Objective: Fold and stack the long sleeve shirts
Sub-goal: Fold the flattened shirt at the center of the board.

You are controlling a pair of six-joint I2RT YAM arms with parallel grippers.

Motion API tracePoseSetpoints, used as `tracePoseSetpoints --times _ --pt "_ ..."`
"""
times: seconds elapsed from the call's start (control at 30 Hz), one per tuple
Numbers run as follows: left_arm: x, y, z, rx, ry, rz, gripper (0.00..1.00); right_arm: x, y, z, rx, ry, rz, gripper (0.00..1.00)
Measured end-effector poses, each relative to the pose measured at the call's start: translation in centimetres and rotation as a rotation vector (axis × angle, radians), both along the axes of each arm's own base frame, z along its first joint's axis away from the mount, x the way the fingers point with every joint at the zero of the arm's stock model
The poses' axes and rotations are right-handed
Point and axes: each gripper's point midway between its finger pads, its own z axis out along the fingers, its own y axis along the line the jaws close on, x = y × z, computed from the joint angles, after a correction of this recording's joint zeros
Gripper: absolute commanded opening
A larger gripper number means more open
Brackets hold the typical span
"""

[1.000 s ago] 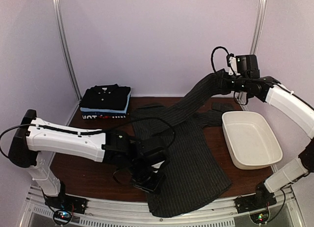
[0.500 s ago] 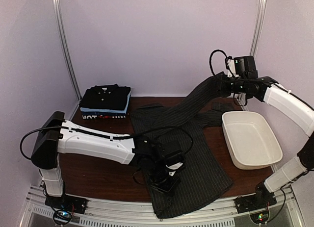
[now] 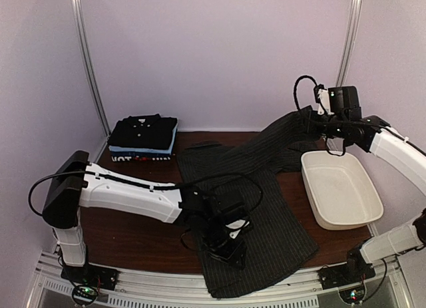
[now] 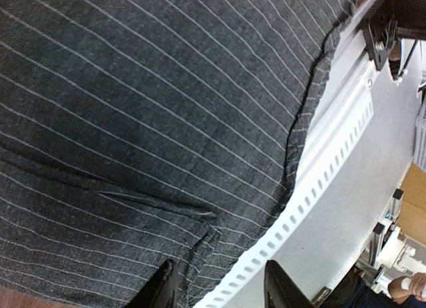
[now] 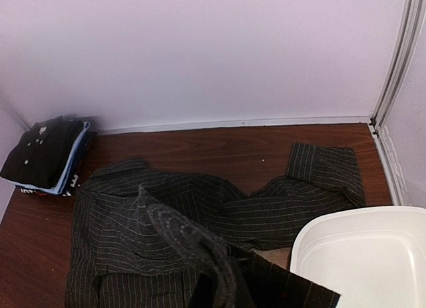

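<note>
A charcoal pinstripe long sleeve shirt [image 3: 266,201] lies spread on the brown table, its hem over the near edge. My left gripper [image 3: 227,247] hovers low over that near hem, jaws open and nothing between them. In the left wrist view the fingertips [image 4: 163,288] straddle the hem [image 4: 200,235] and the white rail. My right gripper [image 3: 311,122] is raised at the back right, shut on one sleeve, which hangs taut down to the body. That sleeve [image 5: 200,255] drapes over and hides the right fingers. The other sleeve [image 5: 323,165] lies flat. A folded stack of shirts [image 3: 142,136] sits back left.
A white plastic tub [image 3: 363,215] stands at the right, just below the raised right gripper, and shows as a white rim [image 5: 313,235] in the right wrist view. The slotted metal rail [image 4: 319,188] runs along the table's near edge. Pale walls close in the back and sides.
My left gripper slid right along the near hem, then opened and let the cloth go. My right gripper carried the sleeve a little to the right and lower, toward the tub.
</note>
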Motion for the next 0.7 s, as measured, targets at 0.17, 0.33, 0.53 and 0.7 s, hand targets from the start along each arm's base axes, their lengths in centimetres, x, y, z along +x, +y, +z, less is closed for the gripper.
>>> tracePoseSetpoints --times 0.17,0.33,0.53,0.7 --pt "3.2 0.1 2.5 -0.054 -0.039 0.071 0.48 -0.3 0.0 -2.1 -0.015 0.046 0.005 0.0" --pt "10.9 1.9 7.8 -0.156 -0.15 0.261 0.47 -0.8 0.3 -2.6 -0.008 0.057 0.03 0.0" --pt "21.6 6.2 8.9 -0.159 -0.265 0.524 0.45 -2.3 0.9 -3.6 0.016 0.08 0.089 0.0" --pt "27.9 9.2 5.3 -0.061 -0.306 0.649 0.43 -3.8 1.5 -3.7 0.053 0.08 0.141 0.0"
